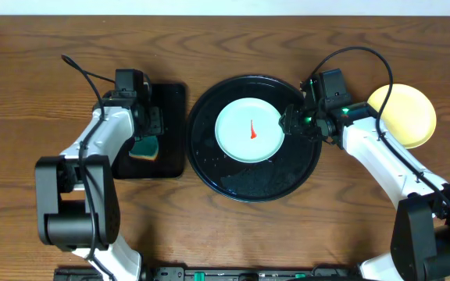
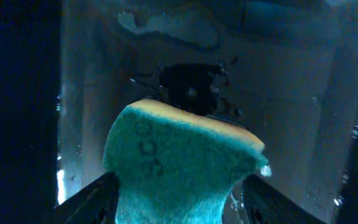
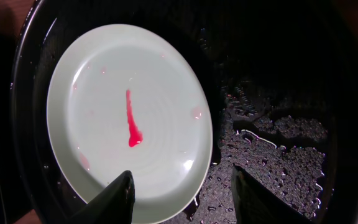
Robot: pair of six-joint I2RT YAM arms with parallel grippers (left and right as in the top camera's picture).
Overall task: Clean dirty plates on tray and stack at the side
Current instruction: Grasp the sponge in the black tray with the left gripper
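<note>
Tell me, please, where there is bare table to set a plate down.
Free: the table strip in front of the round tray, between the two arm bases, and the far-left corner beyond the rectangular tray. Crowded: right of the round tray, where the right arm and yellow plate sit; only a narrow gap separates the trays.

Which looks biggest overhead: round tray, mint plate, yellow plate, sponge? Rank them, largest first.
1. Round tray
2. Mint plate and yellow plate, about equal; arm partly covers the yellow one
3. Sponge, partly hidden
</note>
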